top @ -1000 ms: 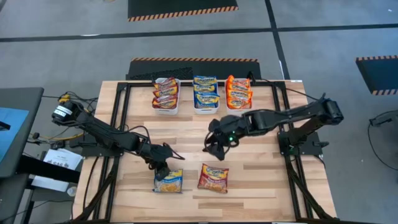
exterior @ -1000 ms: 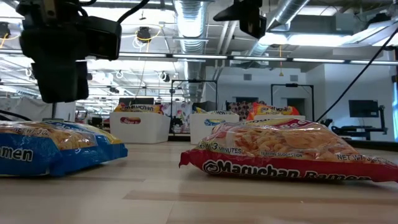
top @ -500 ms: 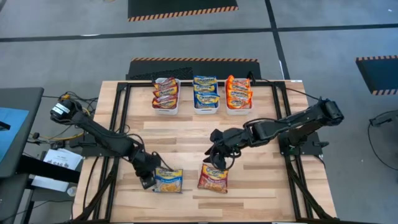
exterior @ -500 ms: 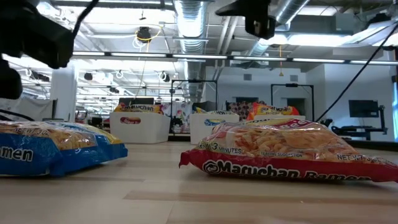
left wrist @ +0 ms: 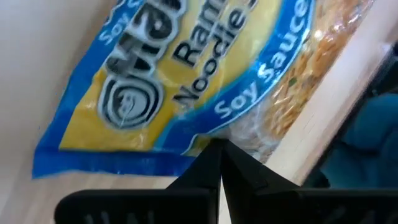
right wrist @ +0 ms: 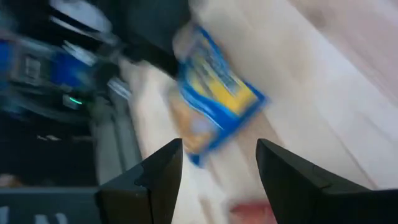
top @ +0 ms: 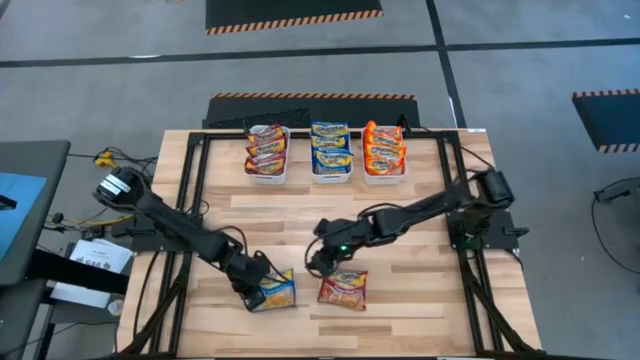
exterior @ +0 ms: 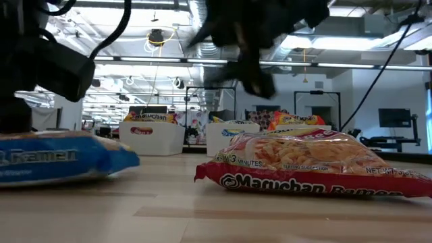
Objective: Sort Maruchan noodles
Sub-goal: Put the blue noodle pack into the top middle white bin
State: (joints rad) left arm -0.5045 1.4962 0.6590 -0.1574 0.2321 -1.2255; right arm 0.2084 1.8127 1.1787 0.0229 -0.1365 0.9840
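Observation:
Two Maruchan noodle packets lie flat on the wooden table near its front. The blue one shows at the left of the low view, the red one at the right. My left gripper is shut at the blue packet's left edge. My right gripper hangs open just beyond the red packet's far left corner, clear of it. In the right wrist view its fingers frame the blue packet. My left gripper meets the blue packet at its left edge with its shut fingertips, slanting down from the table's left. The packet lies on the table. Whether any film is pinched between the tips, I cannot tell.
Three white bins stand in a row at the far edge: one with red packets, one with blue, one with orange. Bare wood lies between the bins and the two loose packets.
My left gripper has sunk toward the near edge and come against the blue packet's left edge; the packet has turned a little on the table. My right gripper has dropped and gone toward the table's left, rolling its wrist, and has stayed open.

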